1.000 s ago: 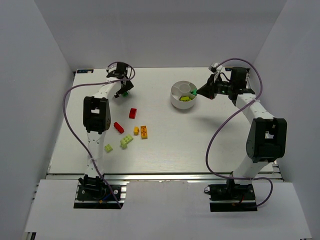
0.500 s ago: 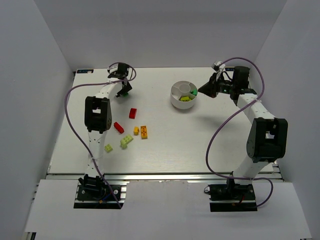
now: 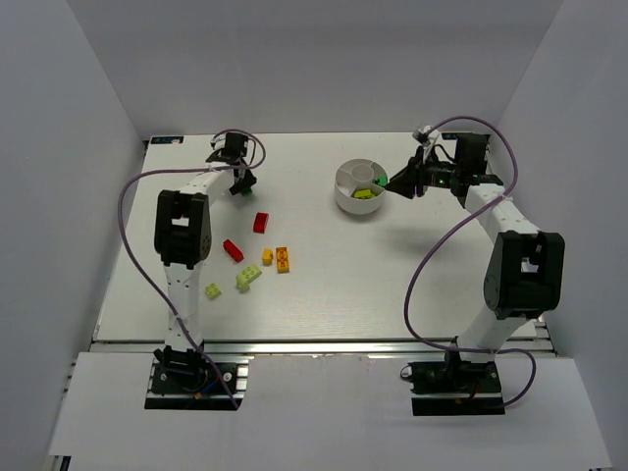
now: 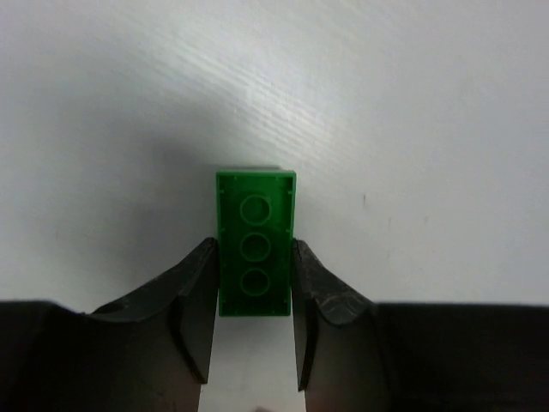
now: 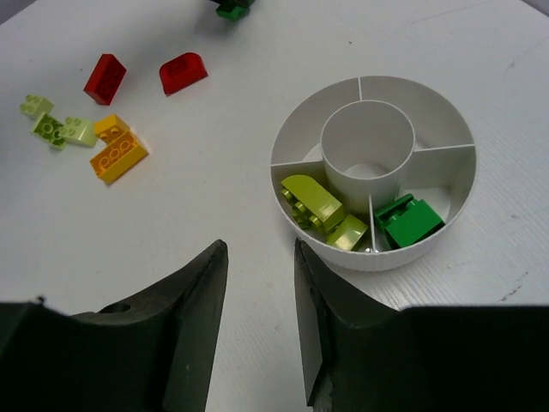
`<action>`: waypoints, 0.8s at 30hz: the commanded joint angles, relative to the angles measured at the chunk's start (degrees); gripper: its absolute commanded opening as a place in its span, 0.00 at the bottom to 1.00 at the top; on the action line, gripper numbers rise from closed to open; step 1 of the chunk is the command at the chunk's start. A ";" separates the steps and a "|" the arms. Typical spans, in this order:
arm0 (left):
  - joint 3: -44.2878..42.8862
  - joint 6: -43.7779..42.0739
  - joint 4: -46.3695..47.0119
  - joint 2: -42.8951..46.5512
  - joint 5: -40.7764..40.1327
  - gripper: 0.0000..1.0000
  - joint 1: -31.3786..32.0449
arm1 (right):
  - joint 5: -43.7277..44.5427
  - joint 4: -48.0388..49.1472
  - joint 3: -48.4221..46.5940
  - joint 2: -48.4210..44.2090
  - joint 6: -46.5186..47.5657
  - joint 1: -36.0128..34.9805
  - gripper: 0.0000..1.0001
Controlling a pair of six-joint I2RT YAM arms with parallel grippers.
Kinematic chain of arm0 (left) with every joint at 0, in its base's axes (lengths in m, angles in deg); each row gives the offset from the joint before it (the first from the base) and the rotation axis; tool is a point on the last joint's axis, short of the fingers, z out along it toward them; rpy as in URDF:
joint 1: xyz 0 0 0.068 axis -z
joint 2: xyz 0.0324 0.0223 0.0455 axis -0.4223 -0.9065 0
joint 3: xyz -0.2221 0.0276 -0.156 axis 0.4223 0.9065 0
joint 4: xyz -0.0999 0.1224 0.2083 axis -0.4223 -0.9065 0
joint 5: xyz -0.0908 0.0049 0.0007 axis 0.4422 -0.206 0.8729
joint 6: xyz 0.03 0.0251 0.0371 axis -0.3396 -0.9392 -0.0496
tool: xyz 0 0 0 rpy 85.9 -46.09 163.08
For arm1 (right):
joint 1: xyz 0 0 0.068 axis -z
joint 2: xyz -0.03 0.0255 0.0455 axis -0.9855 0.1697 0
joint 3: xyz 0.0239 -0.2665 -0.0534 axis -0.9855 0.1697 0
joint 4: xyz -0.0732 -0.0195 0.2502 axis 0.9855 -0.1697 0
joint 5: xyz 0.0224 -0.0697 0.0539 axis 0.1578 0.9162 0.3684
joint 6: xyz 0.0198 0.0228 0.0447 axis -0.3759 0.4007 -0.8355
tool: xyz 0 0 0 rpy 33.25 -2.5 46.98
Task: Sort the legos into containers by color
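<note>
A dark green lego [image 4: 256, 232] lies flat on the table at the back left. My left gripper [image 4: 254, 247] is shut on it, one finger against each long side; from above this gripper [image 3: 239, 181] covers most of the brick. The white dish [image 5: 377, 262] holds two lime legos [image 5: 313, 202] in one wedge and a dark green lego [image 5: 410, 220] in the wedge beside it. The central cup is bare. My right gripper [image 5: 260, 249] hangs open beside the dish's near wall [image 3: 355, 206] with nothing between its fingers.
Loose legos lie on the table's left half: two red ones [image 3: 260, 223] [image 3: 233, 249], an orange one [image 3: 283, 259], a small yellow one [image 3: 267, 256] and three lime ones [image 3: 248, 279] [image 3: 212, 290]. The back wall stands close behind both grippers.
My left gripper's fingers have closed in onto the dark green lego on the table. My right gripper's fingers have parted beside the dish.
</note>
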 commanded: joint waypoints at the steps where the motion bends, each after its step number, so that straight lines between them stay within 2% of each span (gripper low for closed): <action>1: 11.92 -3.22 11.54 12.94 10.60 0.16 0.02 | -2.29 -5.34 -3.93 -0.86 1.42 -1.11 0.43; 3: 18.54 -4.71 20.21 21.90 14.73 0.15 0.37 | -0.72 -7.01 -4.81 -0.86 -0.59 -2.86 0.42; 4: 25.36 -5.25 22.96 24.80 19.54 0.15 0.37 | 0.25 -7.89 -5.25 -0.60 -1.39 -3.66 0.40; 6: 32.25 -6.56 31.98 33.04 25.01 0.14 0.55 | 1.93 -11.14 -7.18 -0.07 -4.18 -6.29 0.35; 8: 41.98 -7.09 37.20 37.82 34.23 0.13 0.72 | 2.54 -12.38 -8.32 0.90 -7.44 -8.14 0.31; 9: 45.35 -7.45 43.67 42.10 38.18 0.12 1.16 | 3.33 -13.16 -9.20 1.16 -11.37 -10.06 0.28; 11: 54.03 -8.67 48.28 46.26 43.99 0.10 2.39 | 4.74 -14.05 -10.26 2.65 -15.79 -12.09 0.27; 14: 62.48 -11.66 55.31 53.03 46.91 0.08 6.25 | 3.70 -15.46 -13.24 5.38 -25.54 -15.35 0.34; 17: 66.29 -13.51 60.33 57.17 46.75 0.07 9.85 | 1.59 -14.23 -15.62 7.23 -33.35 -17.11 0.44; 18: 67.26 -14.38 61.21 57.70 45.79 0.07 11.26 | 0.36 -13.62 -16.58 7.49 -34.86 -17.46 0.53; 20: 66.74 -15.09 60.44 57.88 44.99 0.06 12.58 | -0.43 -10.72 -17.20 7.49 -39.16 -17.64 0.63; 24: 63.32 -17.64 57.27 56.39 43.41 0.06 14.43 | -0.01 -10.26 -19.13 7.93 -41.65 -18.43 0.66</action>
